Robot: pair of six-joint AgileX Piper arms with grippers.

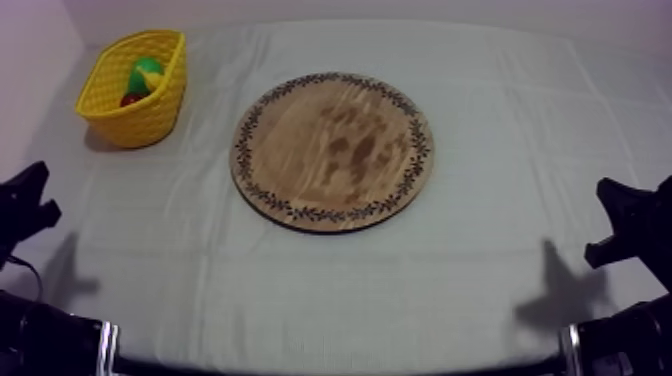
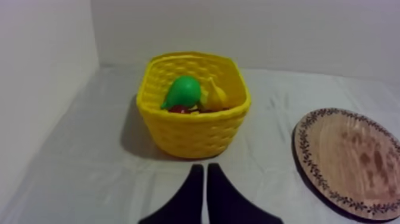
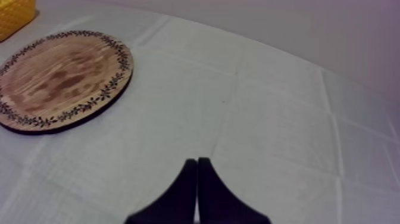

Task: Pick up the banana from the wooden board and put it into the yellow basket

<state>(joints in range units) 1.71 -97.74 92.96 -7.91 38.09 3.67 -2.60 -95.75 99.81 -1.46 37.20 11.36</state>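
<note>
While the left arm (image 1: 25, 215) and the right arm (image 1: 630, 225) sit low at the near corners of the tabletop (image 1: 330, 300), each pincer is closed on nothing. The left pincer (image 2: 202, 171) has its two black fingers pressed together into a narrow wedge. Its tip points across a short stretch of grey-white cloth (image 2: 89, 173) toward the yellow basket (image 2: 190, 134). The right pincer (image 3: 197, 162) shows the same wedge, fingers together, and hangs over the cloth at the opposite side.

Farther out, the round wooden board (image 1: 333, 150) lies flat at the middle of the tabletop, between the two arms and beyond both. Its patterned rim of small dark leaves runs all the way round, and the wood grain shows across its whole face. It is apart from the basket, with cloth between them.

Farthest off, the basket stands upright at the far left corner, close to the wall (image 2: 238, 30). The banana (image 2: 215, 95) lies inside it, leaning toward the side of the basket that faces the board. It touches the green pear (image 2: 183, 92) beside it, and the small red fruit (image 2: 178, 109) sits low beneath the two.

The banana is thus straight ahead of the left pincer but clear of it, behind the basket's near wall. It is well apart from the right pincer, which has the board and most of the tabletop between itself and the basket.
</note>
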